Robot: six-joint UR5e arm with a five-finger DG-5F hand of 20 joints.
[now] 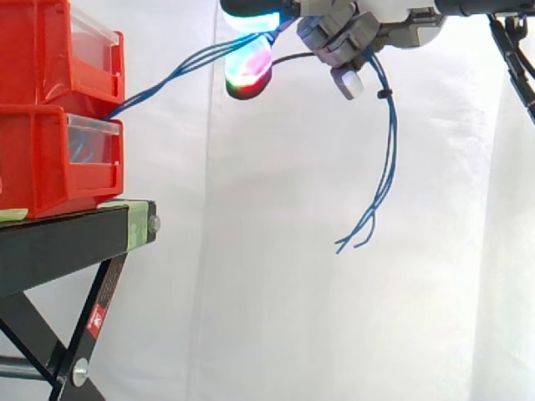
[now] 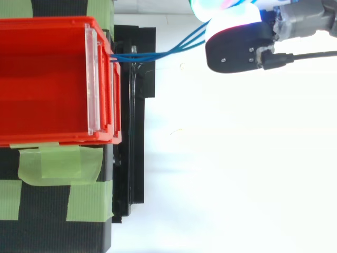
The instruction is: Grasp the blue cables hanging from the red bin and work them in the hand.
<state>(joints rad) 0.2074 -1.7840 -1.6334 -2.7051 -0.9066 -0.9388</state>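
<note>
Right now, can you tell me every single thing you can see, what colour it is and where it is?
bins: two, red with clear fronts, stacked on the stand at the left.
cables: about three, blue, running from the bins up through the hand, ends dangling below it.
stand: one, black, under the bins.
tape: several strips, green, on the stand's top beside the bins.
curtain: one, white, behind everything.
hand: one, grey with glowing pads, up high, closed on the cables.
arm: one, dark, top right.

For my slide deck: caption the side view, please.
Hand pinches blue cables running from stacked red bins, loose ends dangling below.
</note>
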